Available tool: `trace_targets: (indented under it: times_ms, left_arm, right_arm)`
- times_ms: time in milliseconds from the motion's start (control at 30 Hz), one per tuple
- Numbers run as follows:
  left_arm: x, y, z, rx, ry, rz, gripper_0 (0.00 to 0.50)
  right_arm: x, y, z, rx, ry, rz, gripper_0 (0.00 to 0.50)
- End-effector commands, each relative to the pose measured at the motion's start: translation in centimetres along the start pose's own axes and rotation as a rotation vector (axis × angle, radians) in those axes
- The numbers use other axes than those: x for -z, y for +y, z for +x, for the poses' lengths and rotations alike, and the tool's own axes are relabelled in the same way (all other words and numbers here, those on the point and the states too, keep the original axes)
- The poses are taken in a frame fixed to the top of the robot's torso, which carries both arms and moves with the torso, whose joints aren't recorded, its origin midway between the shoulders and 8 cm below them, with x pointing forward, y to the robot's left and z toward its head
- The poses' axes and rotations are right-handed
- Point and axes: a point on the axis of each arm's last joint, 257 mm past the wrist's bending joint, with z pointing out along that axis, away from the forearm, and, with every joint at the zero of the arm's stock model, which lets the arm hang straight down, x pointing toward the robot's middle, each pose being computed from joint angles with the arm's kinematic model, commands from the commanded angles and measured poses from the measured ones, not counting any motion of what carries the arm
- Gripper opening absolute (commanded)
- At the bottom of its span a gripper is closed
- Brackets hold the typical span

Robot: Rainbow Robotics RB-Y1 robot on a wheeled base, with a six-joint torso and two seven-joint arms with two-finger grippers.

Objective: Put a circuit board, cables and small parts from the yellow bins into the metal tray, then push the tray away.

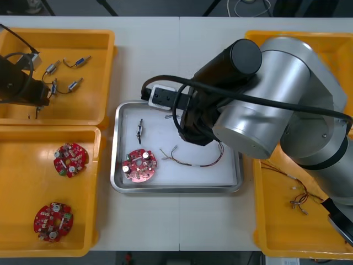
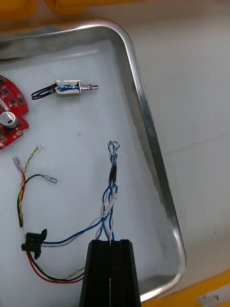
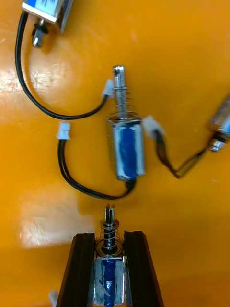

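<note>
My right gripper (image 2: 111, 245) hangs over the metal tray (image 2: 148, 129), near its rim, shut on the twisted blue and white cable (image 2: 111, 192), which trails onto the white liner. In the tray lie a red circuit board (image 1: 139, 164), a small metal part (image 1: 140, 131) and a red and yellow cable (image 1: 193, 161). My left gripper (image 3: 110, 240) is down in the far left yellow bin (image 1: 99, 72), shut on a small metal part (image 3: 109, 273) with a spring. Another small metal part (image 3: 125, 148) with a black lead lies just beyond its fingertips.
Several small metal parts (image 1: 77, 62) lie loose in the far left bin. The near left bin (image 1: 22, 165) holds two red circuit boards (image 1: 70, 159). Red and yellow cables (image 1: 298, 193) lie in the near right bin (image 1: 270, 232). My right arm covers the tray's far right corner.
</note>
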Motion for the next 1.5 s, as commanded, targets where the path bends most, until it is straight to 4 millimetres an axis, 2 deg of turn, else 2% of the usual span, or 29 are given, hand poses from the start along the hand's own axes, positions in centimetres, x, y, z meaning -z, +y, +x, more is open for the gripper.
trace_targets:
  times_ms: [33, 167, 333, 467, 633, 800, 1133, 1167, 1267, 1333, 1500]
  left_arm:
    - [4.5, 0.6, -1.4, -0.006, -0.026, -0.043, 0.0]
    - [6.6, -1.1, -1.8, 0.041, -0.017, -0.058, 0.0]
    - [8.4, -2.8, -1.4, 0.061, 0.002, -0.064, 0.0]
    - [9.7, -4.2, -1.0, 0.069, 0.018, -0.073, 0.0]
    - [11.4, -5.6, -0.6, 0.082, 0.025, -0.085, 0.0]
    - [12.6, -7.1, -0.3, 0.091, 0.022, -0.084, 0.0]
    - [13.1, -10.3, -0.2, 0.141, -0.002, -0.084, 0.0]
    - [13.2, -10.5, -0.2, 0.142, -0.005, -0.081, 0.0]
    - [13.2, -11.5, -0.2, 0.158, -0.012, -0.068, 0.0]
    - [13.3, -11.8, -0.2, 0.154, -0.014, -0.068, 0.0]
    - [13.5, -12.2, -0.1, 0.149, -0.016, -0.068, 0.0]
  right_arm:
    - [-1.3, 1.1, 0.1, 0.108, -0.006, -0.015, 0.0]
    - [-2.4, 0.8, 2.1, 0.155, 0.053, -0.002, 0.0]
    - [-3.0, -0.1, 4.5, 0.151, 0.109, 0.026, 0.0]
    - [-3.9, 0.0, 5.8, 0.158, 0.144, 0.011, 0.0]
    - [-5.0, 0.2, 6.1, 0.176, 0.154, 0.017, 0.0]
    - [-5.1, -0.1, 6.3, 0.188, 0.165, 0.038, 0.0]
    - [-5.4, -0.8, 7.9, 0.208, 0.207, 0.068, 0.0]
    - [-5.5, -0.7, 7.9, 0.211, 0.21, 0.068, 0.022]
    - [-5.4, -0.9, 7.9, 0.212, 0.208, 0.072, 0.392]
    - [-5.4, -0.9, 7.9, 0.212, 0.21, 0.073, 0.5]
    - [-5.2, -1.1, 8.0, 0.209, 0.214, 0.079, 0.5]
